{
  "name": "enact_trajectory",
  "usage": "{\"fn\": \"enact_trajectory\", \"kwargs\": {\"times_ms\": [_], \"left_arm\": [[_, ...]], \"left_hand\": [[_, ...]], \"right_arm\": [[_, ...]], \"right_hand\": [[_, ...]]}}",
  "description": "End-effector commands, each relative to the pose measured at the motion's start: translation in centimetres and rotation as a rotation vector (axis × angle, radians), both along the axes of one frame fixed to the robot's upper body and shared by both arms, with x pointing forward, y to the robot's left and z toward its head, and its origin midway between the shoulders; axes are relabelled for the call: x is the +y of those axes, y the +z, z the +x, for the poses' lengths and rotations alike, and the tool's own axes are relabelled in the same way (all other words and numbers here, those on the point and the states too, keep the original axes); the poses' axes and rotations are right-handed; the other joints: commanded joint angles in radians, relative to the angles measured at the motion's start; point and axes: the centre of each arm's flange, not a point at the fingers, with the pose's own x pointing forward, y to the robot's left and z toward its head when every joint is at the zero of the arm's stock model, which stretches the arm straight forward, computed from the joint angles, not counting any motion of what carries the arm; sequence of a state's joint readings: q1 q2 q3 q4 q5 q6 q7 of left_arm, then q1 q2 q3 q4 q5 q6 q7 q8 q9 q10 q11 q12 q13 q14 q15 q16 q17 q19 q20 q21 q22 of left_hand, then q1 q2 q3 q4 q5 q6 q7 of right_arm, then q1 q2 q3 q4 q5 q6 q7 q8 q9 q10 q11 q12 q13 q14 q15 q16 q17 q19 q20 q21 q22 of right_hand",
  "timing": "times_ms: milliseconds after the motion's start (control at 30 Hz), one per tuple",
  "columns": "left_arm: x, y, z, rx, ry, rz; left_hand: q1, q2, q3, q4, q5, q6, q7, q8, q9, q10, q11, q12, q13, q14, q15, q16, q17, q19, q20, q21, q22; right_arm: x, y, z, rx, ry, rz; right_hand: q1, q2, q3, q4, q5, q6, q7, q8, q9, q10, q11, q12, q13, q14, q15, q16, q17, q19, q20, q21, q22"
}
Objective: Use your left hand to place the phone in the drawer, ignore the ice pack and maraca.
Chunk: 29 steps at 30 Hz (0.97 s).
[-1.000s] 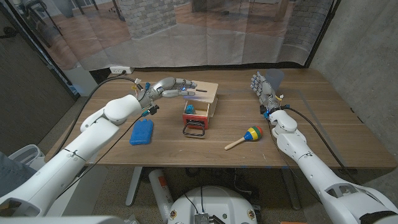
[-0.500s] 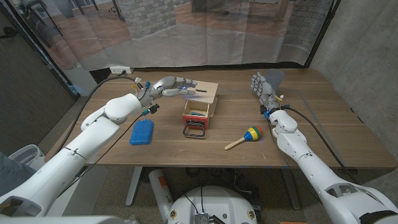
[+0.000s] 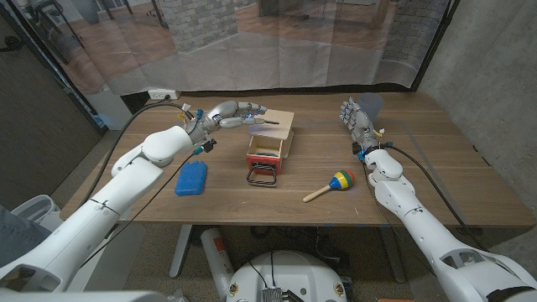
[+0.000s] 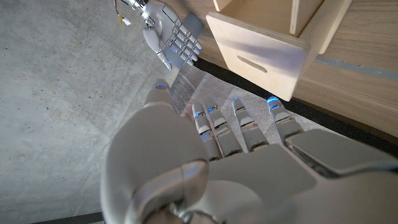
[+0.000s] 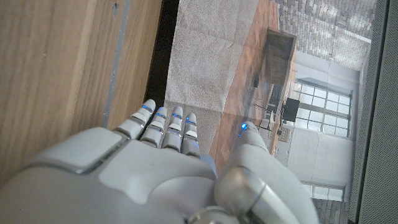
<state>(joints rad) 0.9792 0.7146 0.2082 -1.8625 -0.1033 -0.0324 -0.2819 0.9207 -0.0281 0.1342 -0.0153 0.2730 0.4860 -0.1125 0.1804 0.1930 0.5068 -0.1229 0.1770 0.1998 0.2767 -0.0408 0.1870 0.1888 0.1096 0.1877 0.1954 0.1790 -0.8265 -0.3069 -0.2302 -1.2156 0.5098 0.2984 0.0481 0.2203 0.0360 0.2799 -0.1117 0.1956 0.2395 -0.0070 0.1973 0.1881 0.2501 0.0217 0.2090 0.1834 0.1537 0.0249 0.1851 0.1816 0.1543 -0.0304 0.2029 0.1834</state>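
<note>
A small wooden box [image 3: 275,126] stands mid-table with its red-fronted drawer [image 3: 263,152] pulled out toward me, a black handle [image 3: 262,174] at its front. Something flat and dark blue-green lies inside the drawer; I take it for the phone [image 3: 265,148], though it is too small to be sure. My left hand [image 3: 237,112] hovers over the box's left top edge, fingers stretched out and holding nothing. The left wrist view shows that hand [image 4: 217,155] with straight fingers and the box [image 4: 261,37] beyond them. My right hand [image 3: 354,117] stands upright at the right, fingers spread and empty.
A blue ice pack [image 3: 191,178] lies left of the drawer. A maraca [image 3: 333,184] with a coloured head and wooden handle lies to the right of it, near the front. A curtain hangs behind the table's far edge.
One second ago a bluish thing stood tilted at the drawer's left side; now the thing in the drawer looks flat and dark. My left hand has lifted slightly over the box. The right hand is still.
</note>
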Motion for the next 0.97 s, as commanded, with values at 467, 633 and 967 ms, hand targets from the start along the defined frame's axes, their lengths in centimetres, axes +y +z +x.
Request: {"fn": "enact_trajectory", "kwargs": {"times_ms": [467, 633, 967], "left_arm": [[1.6, -1.1, -0.3, 0.013, -0.08, -0.263], [2.0, -1.1, -0.3, 0.021, -0.089, -0.294], [2.1, -1.0, -0.5, 0.019, -0.087, -0.294]], "left_hand": [[-0.148, 0.055, -0.035, 0.099, -0.003, -0.174, 0.062, -0.003, 0.006, -0.168, 0.064, 0.006, 0.002, -0.097, -0.022, -0.006, 0.006, -0.054, -0.024, -0.001, 0.007], [-0.163, 0.058, -0.04, 0.109, -0.004, -0.184, 0.064, -0.001, 0.006, -0.177, 0.069, 0.008, 0.002, -0.105, -0.014, -0.005, 0.006, -0.059, -0.026, -0.001, 0.007], [-0.181, 0.06, -0.047, 0.119, -0.005, -0.169, 0.064, 0.009, 0.005, -0.185, 0.061, 0.011, 0.002, -0.109, -0.012, -0.003, 0.005, -0.063, -0.019, 0.0, 0.007]], "right_arm": [[-0.7, 0.2, -0.2, -0.003, 0.004, -0.002], [-0.6, 0.2, -0.2, -0.002, 0.006, -0.002], [-0.5, -0.1, -0.3, 0.0, 0.007, 0.0]], "right_hand": [[0.001, 0.01, 0.001, -0.002, 0.001, 0.007, -0.002, 0.002, 0.004, 0.011, 0.008, 0.007, 0.003, 0.008, -0.009, 0.004, 0.002, -0.001, -0.005, -0.001, 0.003], [0.001, 0.009, 0.001, -0.002, 0.001, 0.007, -0.002, 0.001, 0.004, 0.011, 0.005, 0.007, 0.003, 0.01, -0.01, 0.004, 0.002, -0.001, -0.005, -0.001, 0.003], [0.001, 0.01, 0.001, -0.003, 0.001, 0.008, -0.002, 0.002, 0.004, 0.011, 0.007, 0.007, 0.003, 0.011, -0.008, 0.004, 0.002, -0.001, -0.005, 0.0, 0.003]]}}
